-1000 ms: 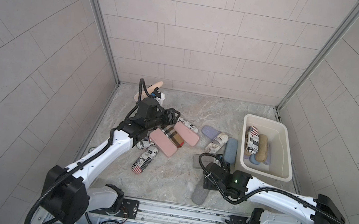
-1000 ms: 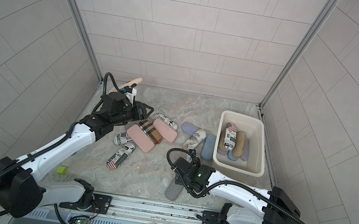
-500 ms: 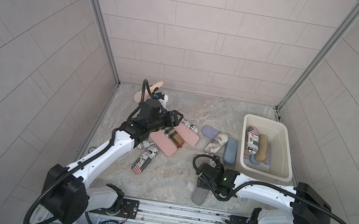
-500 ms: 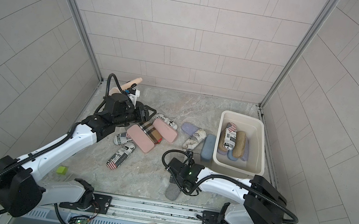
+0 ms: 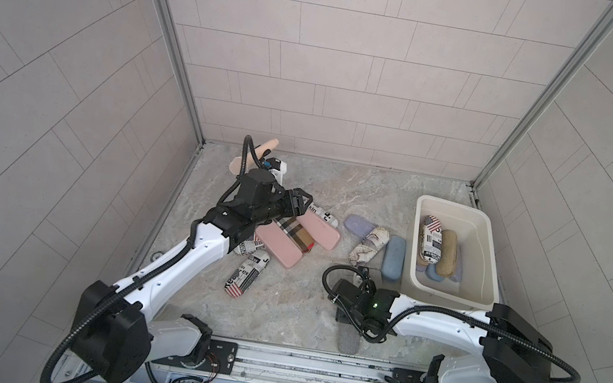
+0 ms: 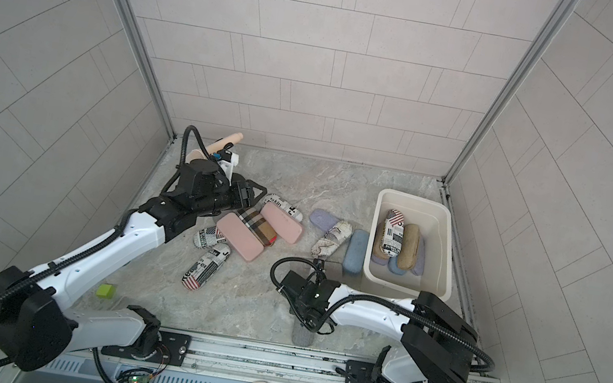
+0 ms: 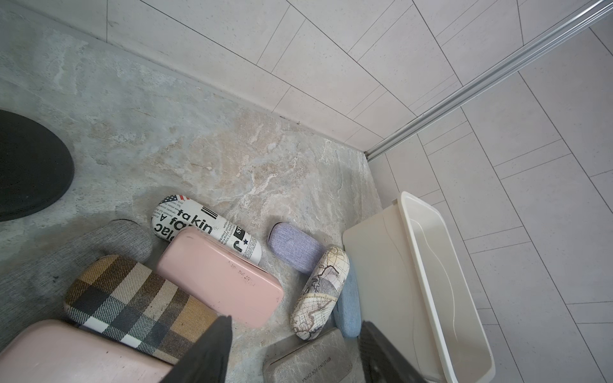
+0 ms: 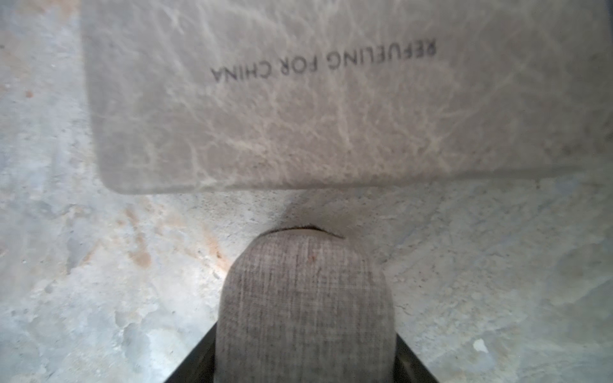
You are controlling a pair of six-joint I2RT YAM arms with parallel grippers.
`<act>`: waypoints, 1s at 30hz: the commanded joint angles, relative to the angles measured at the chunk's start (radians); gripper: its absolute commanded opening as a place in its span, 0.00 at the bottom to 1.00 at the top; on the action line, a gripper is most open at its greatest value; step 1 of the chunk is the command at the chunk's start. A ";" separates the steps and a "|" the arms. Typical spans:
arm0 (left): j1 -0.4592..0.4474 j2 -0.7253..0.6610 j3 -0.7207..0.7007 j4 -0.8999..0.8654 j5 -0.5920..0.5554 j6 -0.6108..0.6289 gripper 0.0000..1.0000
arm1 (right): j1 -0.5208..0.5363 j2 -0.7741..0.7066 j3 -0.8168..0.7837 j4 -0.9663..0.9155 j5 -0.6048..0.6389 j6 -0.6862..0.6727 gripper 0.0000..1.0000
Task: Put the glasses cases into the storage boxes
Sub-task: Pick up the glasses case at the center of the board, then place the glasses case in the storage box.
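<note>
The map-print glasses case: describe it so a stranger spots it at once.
Find the cream tub. Beside its long wall lies a light blue case, and the map-print case lies next to that, away from the tub. Only it bears an antique map; its neighbours are plain cloth.

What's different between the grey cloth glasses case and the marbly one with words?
The grey cloth case has a rounded end and woven surface; the marbled case has squarer corners and a smooth, veined surface. The marbled case carries printed words; the grey cloth case shows none. The grey cloth case sits between the right gripper's jaws; the marbled case lies free beyond it. Both are greyish and lie on the table.
</note>
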State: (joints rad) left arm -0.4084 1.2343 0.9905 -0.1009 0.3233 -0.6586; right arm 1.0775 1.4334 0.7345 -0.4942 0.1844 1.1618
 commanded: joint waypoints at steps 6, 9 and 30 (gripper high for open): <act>-0.005 0.017 0.004 0.035 0.026 -0.012 0.67 | 0.010 -0.147 0.096 -0.155 0.092 -0.129 0.57; -0.005 0.017 0.001 0.044 0.030 -0.013 0.67 | 0.011 -0.153 0.160 -0.226 0.132 -0.205 0.57; -0.006 0.019 -0.010 0.070 0.044 -0.018 0.67 | -0.508 -0.097 0.729 -0.481 0.252 -0.809 0.56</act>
State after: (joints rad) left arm -0.4084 1.2495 0.9905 -0.0570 0.3595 -0.6739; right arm 0.6575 1.3769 1.4250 -0.9287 0.4046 0.4580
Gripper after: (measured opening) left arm 0.674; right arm 0.639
